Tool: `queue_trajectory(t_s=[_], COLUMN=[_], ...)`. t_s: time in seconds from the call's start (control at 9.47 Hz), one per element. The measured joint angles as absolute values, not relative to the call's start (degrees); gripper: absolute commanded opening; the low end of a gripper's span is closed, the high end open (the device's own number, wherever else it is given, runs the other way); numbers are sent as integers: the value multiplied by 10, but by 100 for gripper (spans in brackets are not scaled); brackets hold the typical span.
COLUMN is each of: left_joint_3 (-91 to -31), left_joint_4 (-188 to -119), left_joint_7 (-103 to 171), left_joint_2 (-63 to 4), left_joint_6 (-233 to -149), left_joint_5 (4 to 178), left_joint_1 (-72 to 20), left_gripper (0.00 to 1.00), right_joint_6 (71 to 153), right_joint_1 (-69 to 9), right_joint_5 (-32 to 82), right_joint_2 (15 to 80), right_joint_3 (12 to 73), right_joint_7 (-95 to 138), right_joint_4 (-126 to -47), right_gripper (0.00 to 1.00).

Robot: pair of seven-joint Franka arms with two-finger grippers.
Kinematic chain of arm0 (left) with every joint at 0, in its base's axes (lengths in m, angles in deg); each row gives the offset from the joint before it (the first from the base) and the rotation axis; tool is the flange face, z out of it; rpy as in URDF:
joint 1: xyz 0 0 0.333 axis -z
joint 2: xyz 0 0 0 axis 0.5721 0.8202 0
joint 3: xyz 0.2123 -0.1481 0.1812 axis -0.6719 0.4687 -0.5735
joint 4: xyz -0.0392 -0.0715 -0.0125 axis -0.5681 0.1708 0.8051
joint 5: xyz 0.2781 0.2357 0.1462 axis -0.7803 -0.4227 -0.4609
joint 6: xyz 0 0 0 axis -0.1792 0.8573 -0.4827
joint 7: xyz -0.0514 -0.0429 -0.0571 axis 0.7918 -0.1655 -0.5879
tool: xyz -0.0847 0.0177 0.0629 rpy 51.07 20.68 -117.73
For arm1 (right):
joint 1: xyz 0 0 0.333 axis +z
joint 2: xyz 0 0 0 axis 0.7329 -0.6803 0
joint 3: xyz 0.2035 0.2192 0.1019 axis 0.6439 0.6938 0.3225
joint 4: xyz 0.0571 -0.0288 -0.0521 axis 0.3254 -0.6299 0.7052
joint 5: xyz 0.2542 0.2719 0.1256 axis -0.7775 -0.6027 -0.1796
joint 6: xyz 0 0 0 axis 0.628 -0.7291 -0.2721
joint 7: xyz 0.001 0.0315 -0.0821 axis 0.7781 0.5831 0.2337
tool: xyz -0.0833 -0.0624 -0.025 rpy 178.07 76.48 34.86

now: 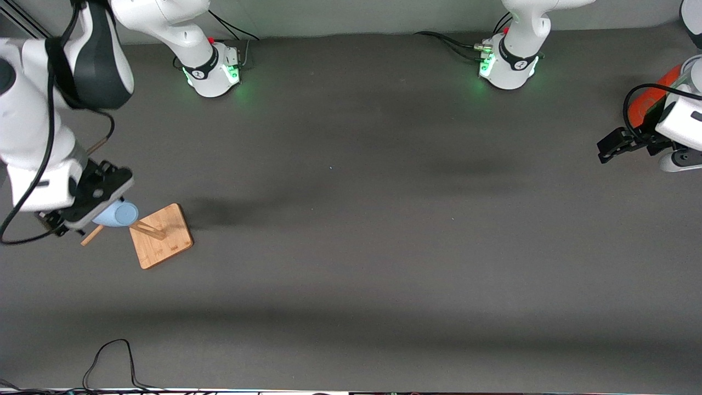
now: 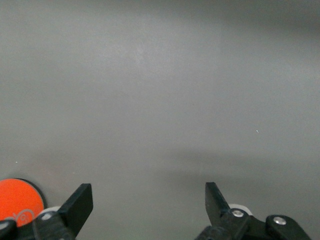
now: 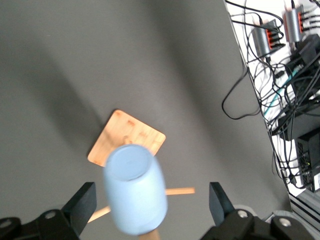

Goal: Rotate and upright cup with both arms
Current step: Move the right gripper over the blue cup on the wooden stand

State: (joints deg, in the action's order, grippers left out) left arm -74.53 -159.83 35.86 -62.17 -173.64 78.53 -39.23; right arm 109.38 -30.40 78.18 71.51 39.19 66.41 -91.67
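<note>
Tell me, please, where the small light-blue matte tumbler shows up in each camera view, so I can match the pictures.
Front view: the small light-blue matte tumbler sits on a wooden peg beside the square wooden base, under the right end effector.
Left wrist view: not in it.
Right wrist view: it fills the lower middle, between the open fingers.
Shared landmark: the square wooden base.

light: even, dim | shadows: soft bands | cup (image 3: pixel 135 187): blurred

Wooden stand (image 1: pixel 162 236) on grey table (image 1: pixel 351 247)
</note>
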Motion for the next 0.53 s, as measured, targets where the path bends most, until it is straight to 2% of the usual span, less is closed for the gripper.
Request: queue_trajectory(t_s=[0.21,0.53], left_joint_3=[-745,-746], left_joint_4=[-1598,-1599], left_joint_7=[359,359], left_joint_2=[-622,-622], left_joint_6=[-1736,-1737], left_joint_5=[785,785], left_joint_1=[-392,-393], left_gripper=[100,100], right_joint_6=[1094,1103], right_joint_1=[-299,-300], right_joint_5=[708,601], right_joint_2=[767,774], right_joint_3=[369,302], right_joint_7=[765,901], right_joint_4=[-956,-977], right_gripper=[100,100])
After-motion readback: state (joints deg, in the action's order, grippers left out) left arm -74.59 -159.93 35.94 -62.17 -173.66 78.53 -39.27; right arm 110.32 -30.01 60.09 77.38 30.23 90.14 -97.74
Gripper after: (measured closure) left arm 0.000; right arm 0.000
